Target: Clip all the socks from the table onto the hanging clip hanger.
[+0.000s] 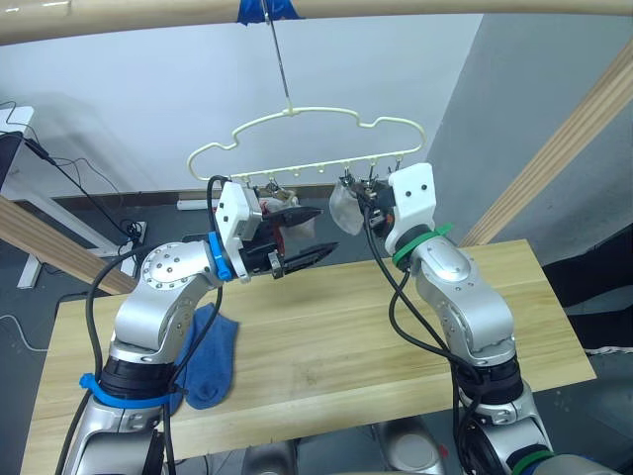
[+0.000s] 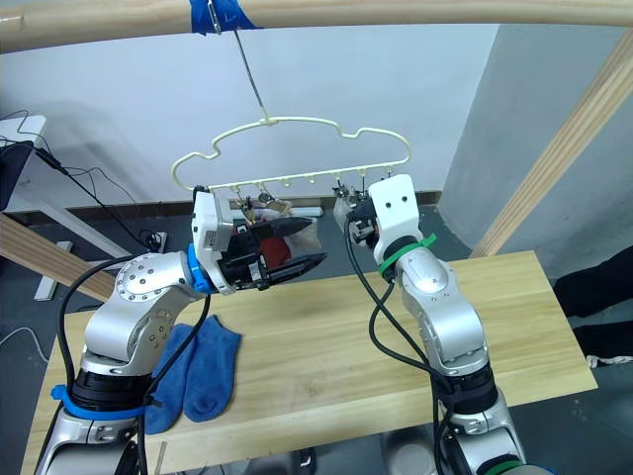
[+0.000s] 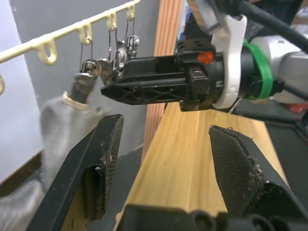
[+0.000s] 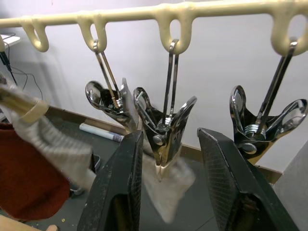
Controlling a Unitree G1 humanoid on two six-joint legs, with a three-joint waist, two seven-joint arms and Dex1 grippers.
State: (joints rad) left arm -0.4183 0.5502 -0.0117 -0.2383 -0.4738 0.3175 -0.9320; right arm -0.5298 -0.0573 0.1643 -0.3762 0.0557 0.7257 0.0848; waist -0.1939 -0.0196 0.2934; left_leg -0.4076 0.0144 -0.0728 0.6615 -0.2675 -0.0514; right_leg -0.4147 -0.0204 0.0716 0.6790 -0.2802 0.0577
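Two to go at least, judged from the desk (image 2: 326,336): saw a pair of blue socks (image 2: 198,371) lying together near its left end, partly overlapped, well below and apart from both arms. Found the clip hanger (image 2: 287,124) hung by its one long hook from the pole (image 2: 396,12), with a grey sock (image 4: 166,190) already dangling from a clip (image 4: 168,115). Noted the right gripper (image 4: 171,134) part open, one finger on either side of that very clip, pinching nothing. Noted the left gripper (image 3: 164,126) likewise part open and empty, raised just beside the right one under the bar, with a rust red sock (image 4: 29,178) and a second grey one hanging close by. Feared most a squeeze on the clip's levers, enough to open its mouth and drop the grey sock. Feared also a sideways nudge from either arm, enough to set the hanger swinging or tilting on its hook and spoil any later aim at a clip. Judged the two arms near enough to knock together. Expected trouble, too, in lifting one blue sock without dragging its mate along.
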